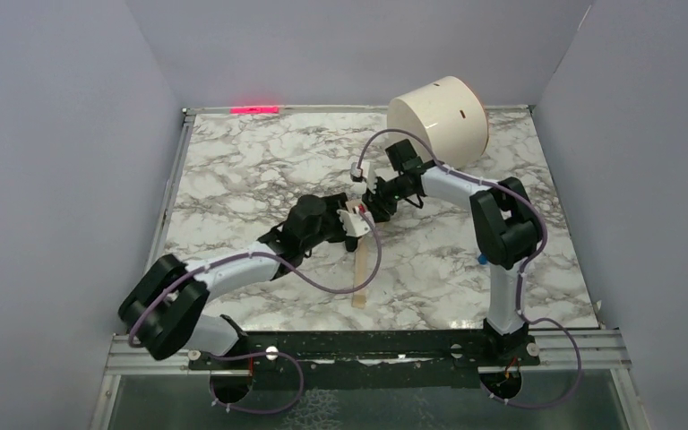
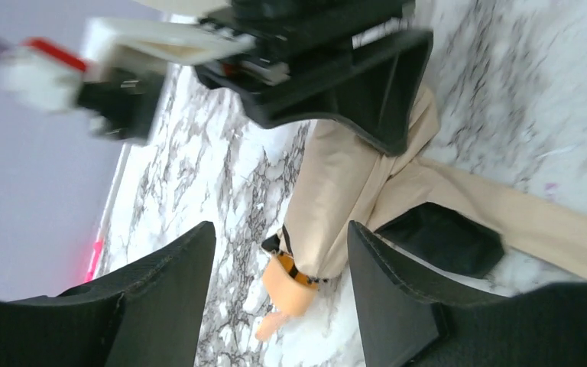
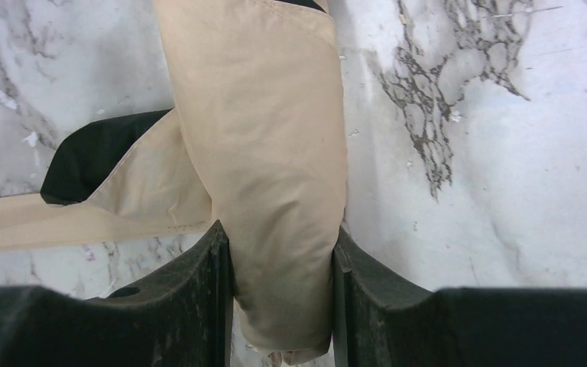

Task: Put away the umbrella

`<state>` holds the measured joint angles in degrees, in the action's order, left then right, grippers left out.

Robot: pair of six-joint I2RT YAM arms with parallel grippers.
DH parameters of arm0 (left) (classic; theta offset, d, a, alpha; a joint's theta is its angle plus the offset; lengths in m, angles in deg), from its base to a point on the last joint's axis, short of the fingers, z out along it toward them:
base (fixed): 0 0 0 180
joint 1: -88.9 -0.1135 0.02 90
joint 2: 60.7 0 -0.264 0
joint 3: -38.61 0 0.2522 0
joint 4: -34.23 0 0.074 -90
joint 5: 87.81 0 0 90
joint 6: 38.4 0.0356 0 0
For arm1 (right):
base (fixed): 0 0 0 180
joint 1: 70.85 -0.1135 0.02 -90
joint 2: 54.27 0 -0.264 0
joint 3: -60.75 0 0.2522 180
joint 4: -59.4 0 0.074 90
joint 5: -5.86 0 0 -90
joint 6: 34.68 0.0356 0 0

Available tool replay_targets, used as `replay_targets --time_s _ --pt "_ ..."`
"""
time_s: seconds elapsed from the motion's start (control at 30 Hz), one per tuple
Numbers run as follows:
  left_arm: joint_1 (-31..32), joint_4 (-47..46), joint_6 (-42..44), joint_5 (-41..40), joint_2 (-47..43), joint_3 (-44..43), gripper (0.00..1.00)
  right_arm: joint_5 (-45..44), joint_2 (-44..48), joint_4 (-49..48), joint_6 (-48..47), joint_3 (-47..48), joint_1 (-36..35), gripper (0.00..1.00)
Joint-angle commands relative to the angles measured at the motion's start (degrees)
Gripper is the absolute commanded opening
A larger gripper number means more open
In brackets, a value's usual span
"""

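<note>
The table (image 1: 251, 170) has a white marble surface with grey veins. Near its far right corner a cream-white drum (image 1: 439, 119) lies tilted, with its flat end turned to the left and a small dark slot in its wall. Plain pale walls (image 1: 54, 134) stand on three sides. A red glow (image 1: 254, 109) shows at the far edge, and a metal rail (image 1: 367, 345) runs along the near edge.
</note>
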<state>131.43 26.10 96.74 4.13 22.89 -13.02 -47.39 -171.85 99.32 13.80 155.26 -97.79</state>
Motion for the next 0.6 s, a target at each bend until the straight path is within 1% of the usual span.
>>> replay_targets --time_s 0.0,0.07,0.13,0.17,0.23,0.3,0.33,0.4,0.5,0.57 --pt "0.3 4.4 -13.4 6.9 -13.3 4.2 0.64 -18.1 -1.3 -7.7 -0.9 -7.3 0.1 0.11" --pt "0.3 6.5 -17.9 6.6 -19.4 5.8 0.65 -20.8 0.2 -10.3 -1.2 -10.0 -0.5 0.12" --pt "0.3 6.8 -23.6 2.8 -25.0 7.5 0.69 -23.6 2.2 -14.0 -1.3 -13.3 -1.6 0.12" --pt "0.3 6.9 -26.1 -0.2 -27.7 8.2 0.7 -24.4 3.2 -15.9 -1.2 -15.0 -2.2 0.12" --pt "0.1 6.9 -32.9 -9.1 -31.6 8.8 0.72 -26.5 5.4 -19.4 -1.2 -18.6 -3.5 0.13" --pt "-0.7 9.3 -36.7 -17.5 -33.6 7.3 0.74 -28.2 7.8 -23.8 -1.5 -22.8 -5.1 0.13" --pt "-1.7 10.2 -37.7 -18.8 -33.8 6.0 0.76 -29.2 8.9 -25.5 -1.5 -24.8 -6.1 0.13" --pt "-4.7 14.2 -40.1 -19.1 -32.8 2.6 0.78 -31.3 10.5 -29.9 -1.5 -28.2 -7.9 0.13" --pt "-11.9 17.5 -42.5 -13.7 -28.9 -1.9 0.81 -35.7 11.5 -32.3 -1.0 -31.3 -11.5 0.13" --pt "-15.0 17.8 -41.9 -11.1 -25.9 -4.3 0.82 -39.8 11.7 -34.3 -0.2 -33.3 -14.1 0.12"
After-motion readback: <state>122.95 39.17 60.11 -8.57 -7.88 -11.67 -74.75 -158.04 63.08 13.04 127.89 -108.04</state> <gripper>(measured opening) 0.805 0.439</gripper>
